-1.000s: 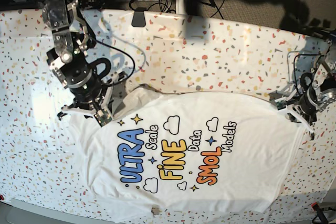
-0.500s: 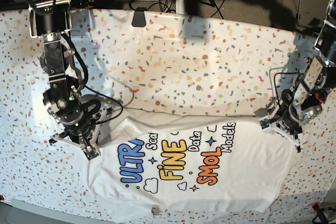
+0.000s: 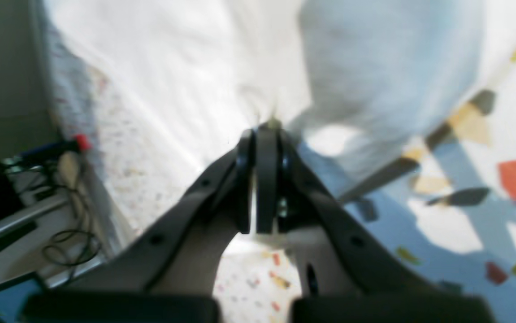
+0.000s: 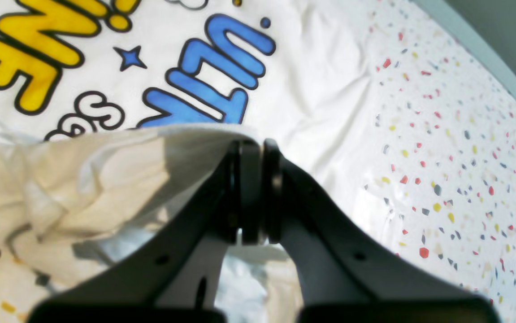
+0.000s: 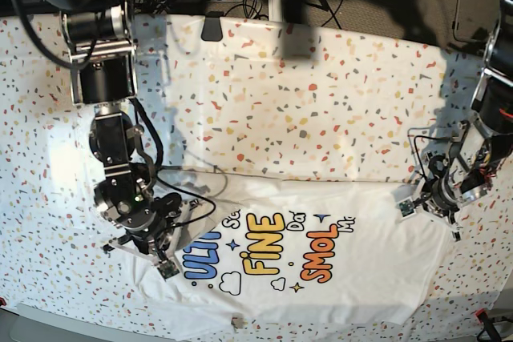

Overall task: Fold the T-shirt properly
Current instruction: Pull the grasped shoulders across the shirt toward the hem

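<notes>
1. T-shirt (image 5: 321, 270) lies print-up on the near half of the table (image 5: 304, 94); its top edge is folded over, cutting off the upper lettering.
2. Right gripper (image 4: 252, 148) has its jaws pinched shut on a raised white edge, blue letters beyond it; only the right wrist view shows this clearly.
3. Left gripper (image 3: 262, 134) is clamped on blurred white cloth at the far corner.
4. Only the base view shows both grippers at opposite ends of the fold.

Both grippers, left (image 5: 430, 202) and right (image 5: 156, 252), have seemingly dragged the T-shirt's (image 5: 353, 270) top edge over the print.
</notes>
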